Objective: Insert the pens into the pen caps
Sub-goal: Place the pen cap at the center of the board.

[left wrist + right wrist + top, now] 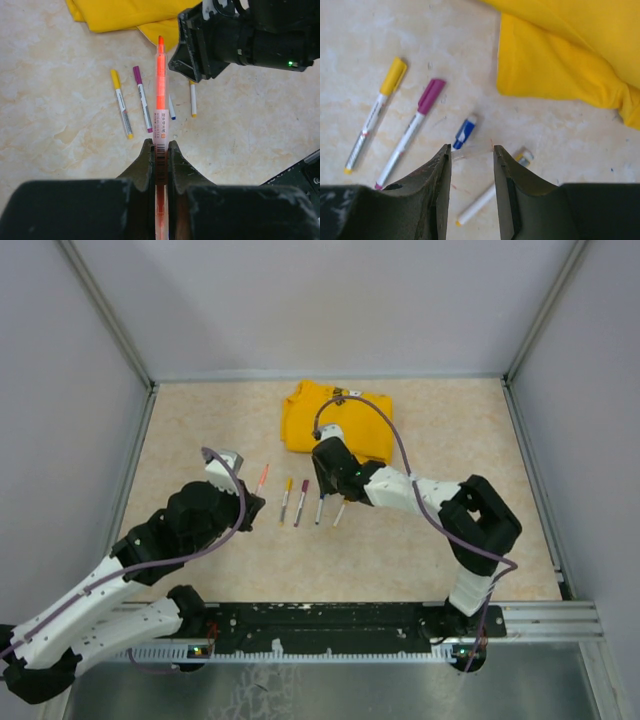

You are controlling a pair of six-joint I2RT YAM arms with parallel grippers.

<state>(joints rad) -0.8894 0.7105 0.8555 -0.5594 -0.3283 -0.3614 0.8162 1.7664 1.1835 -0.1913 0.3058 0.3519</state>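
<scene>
The left gripper (160,146) is pinched tight on the low end of the orange pen (160,85); the rest of the pen sticks straight out past the fingers, pointing at the yellow shirt (125,12). The right gripper (471,150) hangs low with its fingers partly apart; the blue pen (465,132) lies on the table (365,45) with one end right at that gap, and I cannot tell if anything is held. The yellow pen (375,112) and the purple pen (412,125) lie side by side near the blue one.
</scene>
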